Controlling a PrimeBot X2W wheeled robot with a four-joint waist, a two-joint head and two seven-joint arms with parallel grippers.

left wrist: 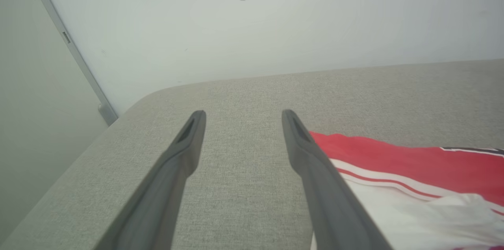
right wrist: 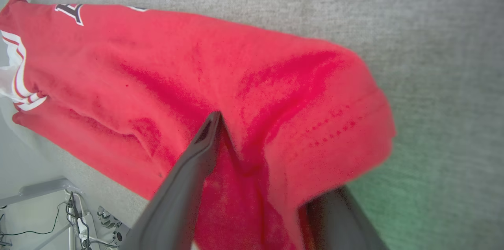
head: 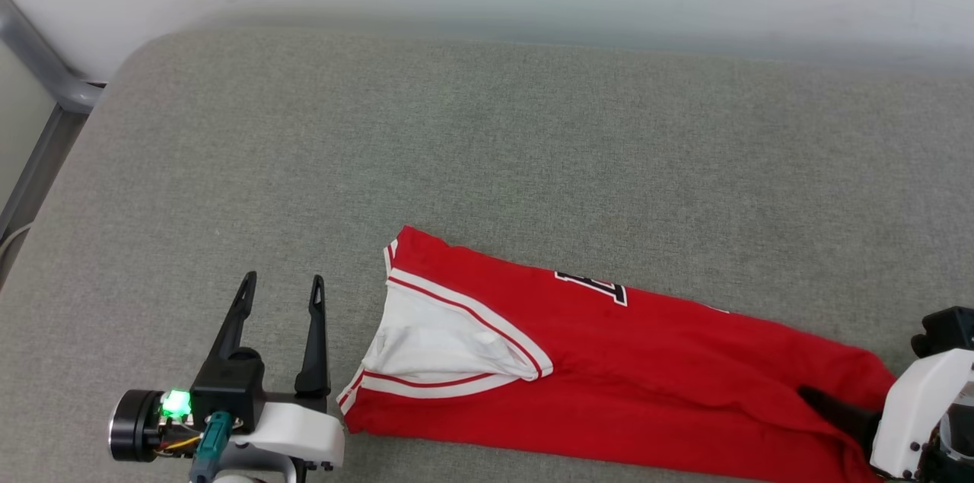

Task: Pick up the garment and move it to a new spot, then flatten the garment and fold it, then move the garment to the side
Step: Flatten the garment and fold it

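The garment (head: 631, 369) lies as a long, narrow strip on the grey cushioned surface (head: 487, 133), so I judge the lengthwise fold done. My left jaws stand wide and empty just beside its sleeve end. My right jaws straddle the hem end, wide apart, seemingly not pinching it. The cross-fold and the move aside remain.

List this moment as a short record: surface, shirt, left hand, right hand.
surface: grey fabric cushion against a pale wall
shirt: red shirt lying on the cushion as a long narrow strip, white sleeve on top at its left end
left hand: left hand open, beside the shirt's left end, apart from it
right hand: right hand open at the shirt's right end, one finger on top of the cloth, the other covered by it
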